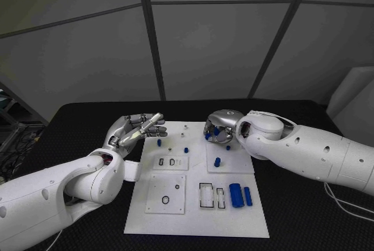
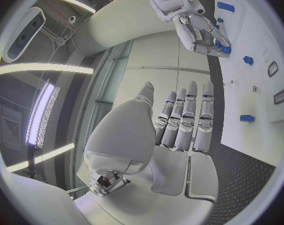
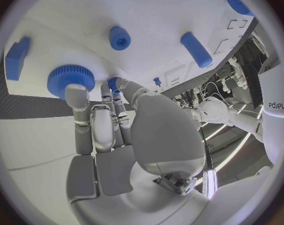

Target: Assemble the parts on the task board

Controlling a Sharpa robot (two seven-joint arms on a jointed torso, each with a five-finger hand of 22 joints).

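Note:
The white task board (image 1: 199, 218) lies in the middle of the black table. My right hand (image 1: 220, 126) reaches down over the board's far middle. Its fingertips (image 3: 76, 92) close on a blue round toothed part (image 3: 70, 79), which also shows as the blue round part (image 2: 223, 48) under that hand in the left wrist view. My left hand (image 1: 140, 129) hovers at the board's far left corner, fingers (image 2: 185, 117) straight and apart, holding nothing. Small blue pegs (image 1: 186, 150) stand on the far half of the board. Two blue cylinders (image 1: 235, 195) lie near its right edge.
Rectangular slots (image 1: 206, 196) and a ring outline (image 1: 166, 199) mark the near half of the board. A blue peg (image 3: 120, 37), a blue cylinder (image 3: 196, 49) and a blue block (image 3: 17, 57) sit close to my right hand. Black table (image 1: 304, 229) surrounds the board.

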